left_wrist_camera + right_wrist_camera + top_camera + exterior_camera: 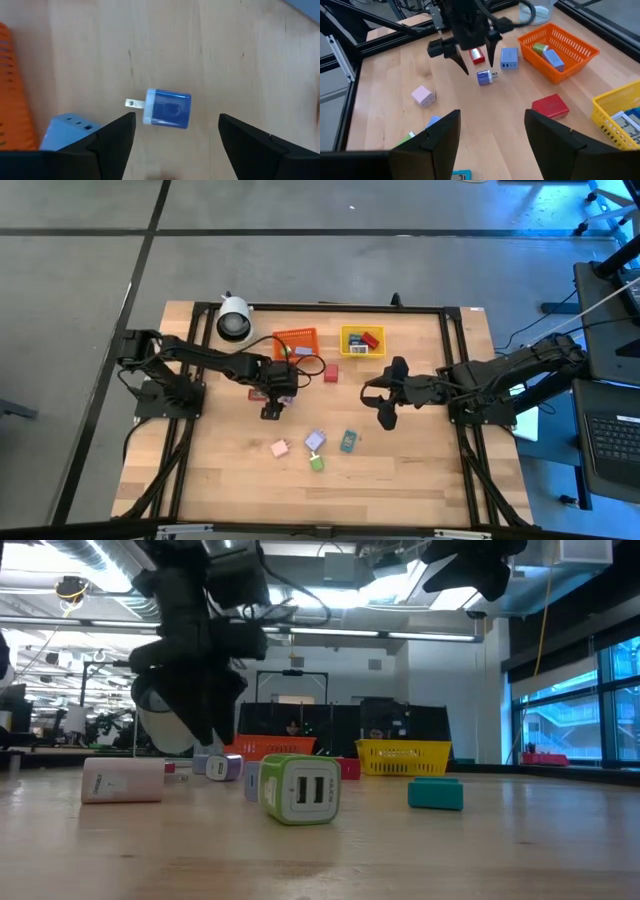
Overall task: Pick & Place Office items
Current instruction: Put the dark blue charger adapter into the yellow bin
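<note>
Blue plug-in charger (168,108) lying on its side on the tabletop (420,470), prongs out, free between the wide-open fingers of the left hand (472,59), touched by neither. Light blue charger (509,57) and small red block (477,56) just beside it, near the orange mesh bin (559,50) holding two more items. Red block (550,106) lying apart on the wood, near the yellow mesh bin (362,342). Pink charger (279,447), lilac charger (315,440), green-and-white charger (299,789) and teal block (348,442) clustered nearer the front edge. Right hand (387,416) raised mid-table, fingers apart, gripping nothing. White cylindrical bin (235,319) at the rear.
</note>
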Available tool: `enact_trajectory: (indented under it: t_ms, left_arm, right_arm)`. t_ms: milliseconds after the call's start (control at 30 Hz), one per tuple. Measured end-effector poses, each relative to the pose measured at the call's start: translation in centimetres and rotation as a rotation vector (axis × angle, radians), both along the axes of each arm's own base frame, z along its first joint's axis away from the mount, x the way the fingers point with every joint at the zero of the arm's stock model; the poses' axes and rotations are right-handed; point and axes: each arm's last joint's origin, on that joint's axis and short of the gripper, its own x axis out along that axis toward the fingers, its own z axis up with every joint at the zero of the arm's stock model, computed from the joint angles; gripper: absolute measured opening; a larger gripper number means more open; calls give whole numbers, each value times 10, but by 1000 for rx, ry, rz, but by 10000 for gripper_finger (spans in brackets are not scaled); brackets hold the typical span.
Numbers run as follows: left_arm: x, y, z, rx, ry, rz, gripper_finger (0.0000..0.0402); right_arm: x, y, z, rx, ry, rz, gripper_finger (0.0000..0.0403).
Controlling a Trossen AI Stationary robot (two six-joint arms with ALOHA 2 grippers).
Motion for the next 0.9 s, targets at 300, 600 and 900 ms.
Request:
enact_trajectory:
  t_ms: [300, 600, 900]
  left_arm:
    - [11, 0, -15, 63, 58, -21, 279]
    - [16, -2, -9, 55, 42, -37, 279]
    - [16, -8, -9, 49, 40, -43, 278]
  right_arm:
    - [-1, 5, 0, -2, -1, 19, 223]
    - [-1, 5, 0, -2, -1, 19, 223]
    - [-1, 5, 0, -4, 0, 21, 223]
